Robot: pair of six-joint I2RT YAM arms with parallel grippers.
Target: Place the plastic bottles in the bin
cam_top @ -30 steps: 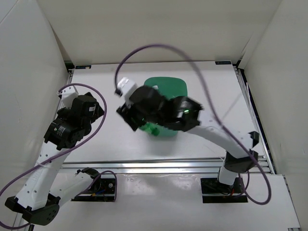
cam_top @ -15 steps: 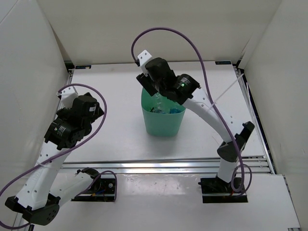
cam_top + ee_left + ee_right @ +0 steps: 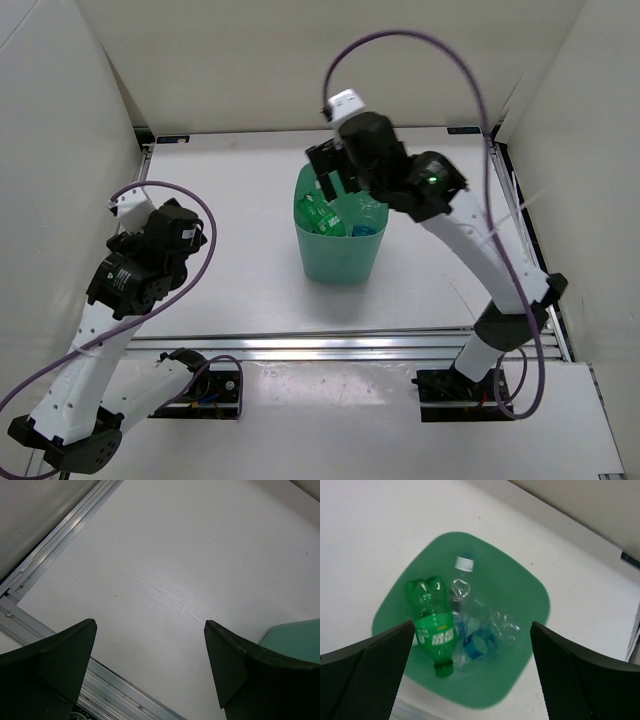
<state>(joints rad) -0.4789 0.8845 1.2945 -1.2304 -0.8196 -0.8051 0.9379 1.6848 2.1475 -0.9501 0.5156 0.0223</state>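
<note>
- Hovering above the one green bin [image 3: 536,597], the right hand [image 3: 472,625] is holding its two fingers spread wide and is gripping nothing.
- The bin is standing upright on the white tabletop [image 3: 175,565], roughly midway between the two arms.
- One green bottle [image 3: 431,622] is lying inside the bin, its dark green cap pointing at the bottom edge of the right wrist view.
- Just beside it, one clear bottle with a pale cap [image 3: 461,586] and one clear bottle with a blue label [image 3: 480,647] are resting; the clear ones are overlapping, so I cannot tell their exact count.
- The left hand [image 3: 150,625] is hanging over the tabletop to the left of the bin, with both fingers wide apart and grasping nothing.
</note>
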